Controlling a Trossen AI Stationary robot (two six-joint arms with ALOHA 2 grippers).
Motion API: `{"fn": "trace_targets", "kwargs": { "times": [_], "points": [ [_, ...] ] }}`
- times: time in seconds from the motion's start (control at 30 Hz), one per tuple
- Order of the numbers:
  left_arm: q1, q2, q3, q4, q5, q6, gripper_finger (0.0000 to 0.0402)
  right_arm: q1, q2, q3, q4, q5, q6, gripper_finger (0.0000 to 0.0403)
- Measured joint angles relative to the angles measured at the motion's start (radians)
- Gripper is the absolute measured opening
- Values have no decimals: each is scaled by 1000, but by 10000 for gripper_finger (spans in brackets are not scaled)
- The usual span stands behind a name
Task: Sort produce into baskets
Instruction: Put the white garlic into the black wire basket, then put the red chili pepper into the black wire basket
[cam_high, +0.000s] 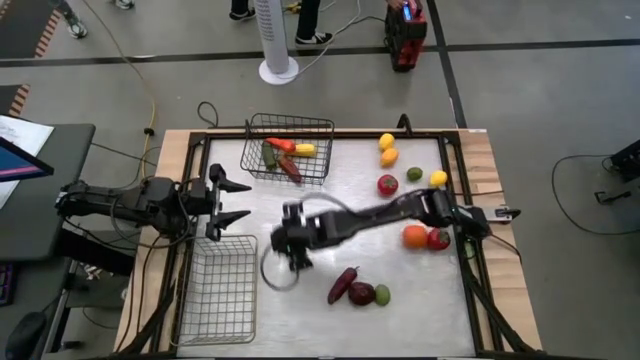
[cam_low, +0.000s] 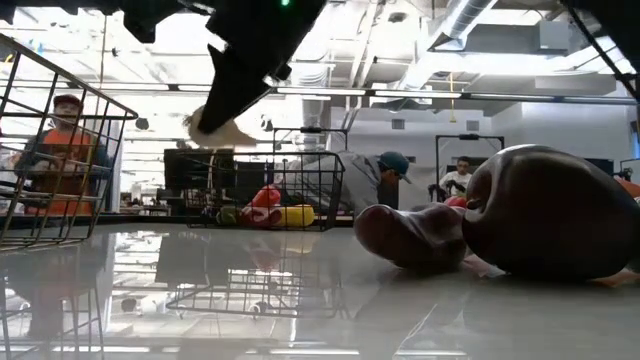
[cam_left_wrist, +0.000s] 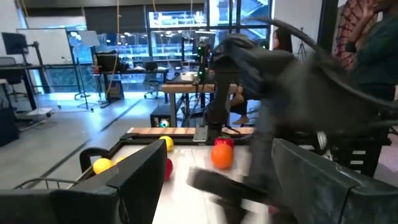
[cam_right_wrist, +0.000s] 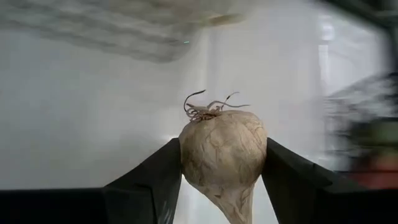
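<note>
Overhead view: even, diffuse light; the pale desk (cam_high: 420, 300) carries only soft shadows beneath the arms. Low view: strong backlight from bright ceiling fixtures; the glossy desk surface mirrors the far basket (cam_low: 265, 195), and the near eggplant (cam_low: 545, 225) looms large and soft-edged. Left wrist view: motion blur smears the right arm (cam_left_wrist: 280, 93); the background stays sharper. Right wrist view: the garlic (cam_right_wrist: 222, 155) is sharp, while surroundings are washed out and streaked.

Garlic (cam_right_wrist: 222, 158) in right hand (cam_high: 292, 250), between two baskets (cam_high: 288, 148), above table (cam_high: 420, 300)
</note>
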Motion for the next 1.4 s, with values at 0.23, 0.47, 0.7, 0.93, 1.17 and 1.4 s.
{"fn": "trace_targets", "kwargs": {
  "times": [0.23,0.47,0.7,0.93,1.17,1.4],
  "points": [
    [0,0,0,-44,-2,-6,279,-183,0,75,-2,95,-61,227],
    [0,0,-1,-108,-12,-7,279,-333,0,90,-6,131,-40,228],
    [0,0,-1,-134,-12,-7,279,-424,0,90,-59,67,70,249],
    [0,0,-2,-139,-19,-7,279,-427,0,90,-150,16,116,292],
    [0,0,-2,-142,-19,-21,279,-400,-54,90,-308,54,175,300],
    [0,0,-2,-160,-19,-35,279,-409,-164,33,-449,103,260,300]
  ]
}}
